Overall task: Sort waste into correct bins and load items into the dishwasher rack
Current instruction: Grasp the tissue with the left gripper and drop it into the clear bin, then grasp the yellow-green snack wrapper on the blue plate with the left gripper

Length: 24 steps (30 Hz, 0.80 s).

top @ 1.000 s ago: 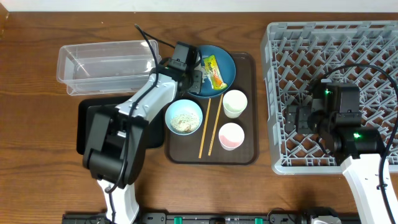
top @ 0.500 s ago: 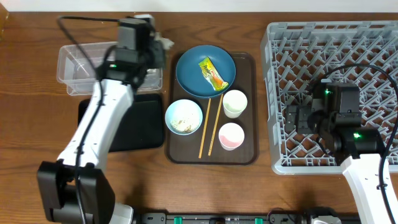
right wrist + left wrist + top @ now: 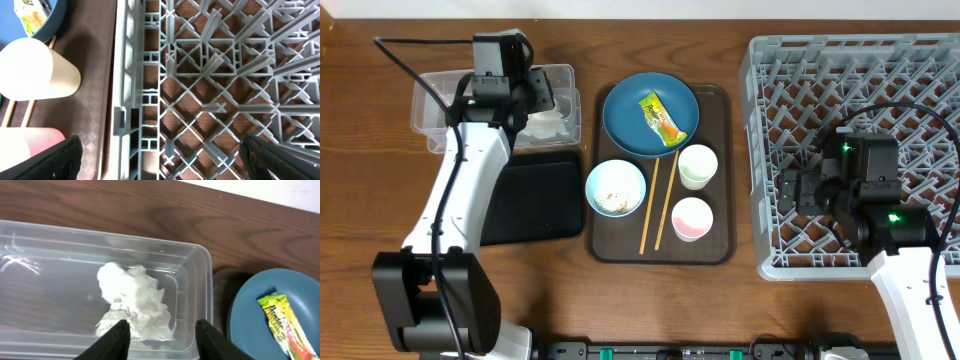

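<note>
The crumpled white tissue (image 3: 132, 302) (image 3: 550, 122) lies inside the clear box (image 3: 440, 105) (image 3: 50, 280), at its right end. My left gripper (image 3: 162, 337) (image 3: 538, 100) hovers just above it, open, with nothing between its fingers. On the dark blue plate (image 3: 650, 115) lies the yellow-green wrapper (image 3: 662, 117) (image 3: 285, 325). The white bowl (image 3: 616, 187) holds rice-like scraps. Beside it are two chopsticks (image 3: 655, 200), the pale green cup (image 3: 698, 166) (image 3: 37, 75) and the pink cup (image 3: 691, 218) (image 3: 30, 145). My right gripper (image 3: 160, 160) (image 3: 788, 190) stands wide open over the left edge of the grey rack (image 3: 860, 100) (image 3: 210, 75).
The black tray (image 3: 530, 195) lies just in front of the clear box, partly under my left arm. The plate, bowl, cups and chopsticks all sit on a brown serving tray (image 3: 720, 250) between the bins and the rack.
My left arm swung from the plate to over the clear box carrying the tissue, then its jaws opened and the tissue now lies in the box. The right arm has not moved.
</note>
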Tool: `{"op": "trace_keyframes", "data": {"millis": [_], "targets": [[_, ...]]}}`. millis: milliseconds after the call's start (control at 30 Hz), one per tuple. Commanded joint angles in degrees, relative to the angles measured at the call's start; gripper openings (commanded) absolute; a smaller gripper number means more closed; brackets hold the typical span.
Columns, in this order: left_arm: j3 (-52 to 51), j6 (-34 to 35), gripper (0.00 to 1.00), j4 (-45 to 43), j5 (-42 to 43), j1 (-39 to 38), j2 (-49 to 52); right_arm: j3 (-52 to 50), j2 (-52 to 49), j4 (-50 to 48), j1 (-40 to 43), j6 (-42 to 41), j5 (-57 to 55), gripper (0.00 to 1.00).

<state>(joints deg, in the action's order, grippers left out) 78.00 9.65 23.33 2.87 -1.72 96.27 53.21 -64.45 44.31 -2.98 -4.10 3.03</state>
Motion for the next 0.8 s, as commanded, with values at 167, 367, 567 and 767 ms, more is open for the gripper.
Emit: {"op": "trace_keyframes", "data": {"millis": [167,367,567,767], "targets": [[0.98,0.13,0.56,-2.80,4.20,-6.12,0.50,1.22,0.04,0.04,-0.42,-0.57,0.22,0.99],[0.98,0.13,0.65,-7.52,4.20,-13.49,3.56,1.22,0.04,0.04,-0.42,-0.57,0.22,0.99],[1.01,7.28,0.73,-13.64,4.15,-18.91,9.92,1.22,0.04,0.04,-0.42,-0.57,0.22,0.99],[2.10,15.17,0.80,-15.28,4.17,-20.68,15.47,1.22,0.04,0.04,-0.42,-0.57,0.24,0.99]]}}
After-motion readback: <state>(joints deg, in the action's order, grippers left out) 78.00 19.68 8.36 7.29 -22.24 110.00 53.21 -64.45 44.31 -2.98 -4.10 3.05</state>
